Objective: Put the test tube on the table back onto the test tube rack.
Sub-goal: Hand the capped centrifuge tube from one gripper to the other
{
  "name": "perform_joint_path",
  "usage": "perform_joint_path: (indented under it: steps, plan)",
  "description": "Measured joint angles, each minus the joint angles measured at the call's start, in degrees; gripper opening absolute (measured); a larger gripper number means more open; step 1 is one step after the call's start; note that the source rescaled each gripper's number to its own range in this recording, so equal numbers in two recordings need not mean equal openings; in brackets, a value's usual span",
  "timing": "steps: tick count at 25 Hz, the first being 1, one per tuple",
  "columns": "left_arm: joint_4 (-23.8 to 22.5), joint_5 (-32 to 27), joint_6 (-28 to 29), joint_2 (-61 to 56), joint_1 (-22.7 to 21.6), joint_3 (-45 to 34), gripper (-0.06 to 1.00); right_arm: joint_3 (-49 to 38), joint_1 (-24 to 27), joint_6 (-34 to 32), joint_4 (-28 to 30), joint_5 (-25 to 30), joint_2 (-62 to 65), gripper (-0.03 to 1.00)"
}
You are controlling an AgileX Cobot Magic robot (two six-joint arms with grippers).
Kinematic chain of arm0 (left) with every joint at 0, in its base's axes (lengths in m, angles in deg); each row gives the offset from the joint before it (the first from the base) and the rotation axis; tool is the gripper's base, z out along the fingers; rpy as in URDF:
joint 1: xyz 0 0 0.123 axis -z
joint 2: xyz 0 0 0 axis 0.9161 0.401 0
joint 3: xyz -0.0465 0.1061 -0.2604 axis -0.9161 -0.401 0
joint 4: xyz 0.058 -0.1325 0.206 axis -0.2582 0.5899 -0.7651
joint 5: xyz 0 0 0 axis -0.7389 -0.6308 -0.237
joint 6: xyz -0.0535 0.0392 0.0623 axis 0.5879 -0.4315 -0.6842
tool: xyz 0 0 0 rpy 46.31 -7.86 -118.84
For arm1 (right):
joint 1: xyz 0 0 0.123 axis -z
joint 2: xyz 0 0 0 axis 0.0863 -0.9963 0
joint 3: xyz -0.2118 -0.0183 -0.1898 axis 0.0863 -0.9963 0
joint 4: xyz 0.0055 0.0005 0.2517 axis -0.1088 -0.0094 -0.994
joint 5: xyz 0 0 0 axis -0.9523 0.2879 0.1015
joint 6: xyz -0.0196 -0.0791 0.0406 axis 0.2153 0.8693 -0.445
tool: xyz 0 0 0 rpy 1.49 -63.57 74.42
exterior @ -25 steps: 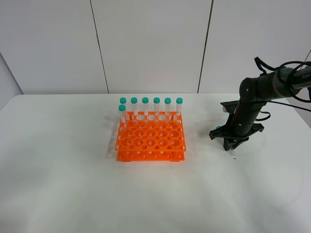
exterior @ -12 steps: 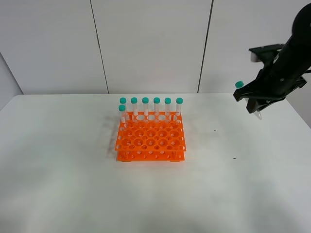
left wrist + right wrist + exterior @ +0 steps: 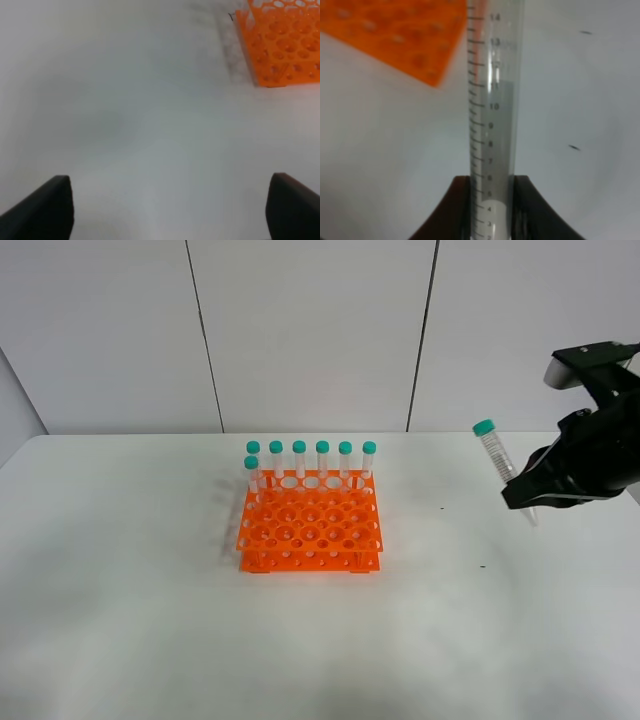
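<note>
The orange test tube rack (image 3: 310, 522) stands on the white table (image 3: 150, 590) left of centre, with several teal-capped tubes along its back and left side. My right gripper (image 3: 527, 495) is shut on the test tube (image 3: 497, 458) and holds it tilted in the air to the right of the rack, cap up. In the right wrist view the clear graduated tube (image 3: 492, 115) sits between the fingers (image 3: 462, 210), with a corner of the rack (image 3: 395, 35) beyond. My left gripper is open in the left wrist view, its fingertips (image 3: 50, 205) far apart above bare table; the rack (image 3: 280, 40) lies ahead.
Small dark specks mark the table (image 3: 483, 566) to the right of the rack. White wall panels stand behind the table. The left arm does not show in the exterior view.
My right gripper lifted the tube off the table, swung it up high, then came down a little and turned it more upright, cap up.
</note>
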Motion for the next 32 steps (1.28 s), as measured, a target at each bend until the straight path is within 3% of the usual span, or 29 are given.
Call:
perform_joint_path:
  steps: [3, 5, 15, 19, 23, 26, 28, 32]
  plan:
    - [0.0, 0.0, 0.0, 0.0, 0.0, 0.0, 1.0, -1.7, -2.1, 10.2, -7.5, -2.9, 0.0, 0.03]
    - [0.0, 0.0, 0.0, 0.0, 0.0, 0.0, 1.0, -1.8, -5.0, 13.7, -10.7, -5.0, 0.0, 0.03]
    - [0.0, 0.6, 0.4, 0.0, 0.0, 0.4, 1.0, -1.8, -15.5, 20.8, -16.5, -6.4, -9.3, 0.03]
    - [3.1, 2.8, 0.7, 5.1, 0.0, 4.8, 1.0, -1.8, -19.3, 25.9, -21.1, -8.7, -10.8, 0.03]
    - [9.4, 8.7, -0.6, 16.3, 0.0, 9.4, 1.0, -1.8, -20.8, 28.8, -24.9, -11.0, -10.8, 0.03]
    - [16.2, 14.9, -6.3, 26.4, 0.0, 10.7, 1.0, -1.8, -20.8, 29.2, -27.3, -11.3, -10.9, 0.03]
    - [22.9, 19.1, -11.7, 34.4, 0.0, 10.7, 1.0, -1.8, -20.8, 29.5, -28.2, -11.7, -10.9, 0.03]
    - [42.9, 23.2, -28.2, 48.7, 0.0, 10.8, 1.0, -1.8, -20.8, 29.8, -28.5, -12.4, -10.9, 0.03]
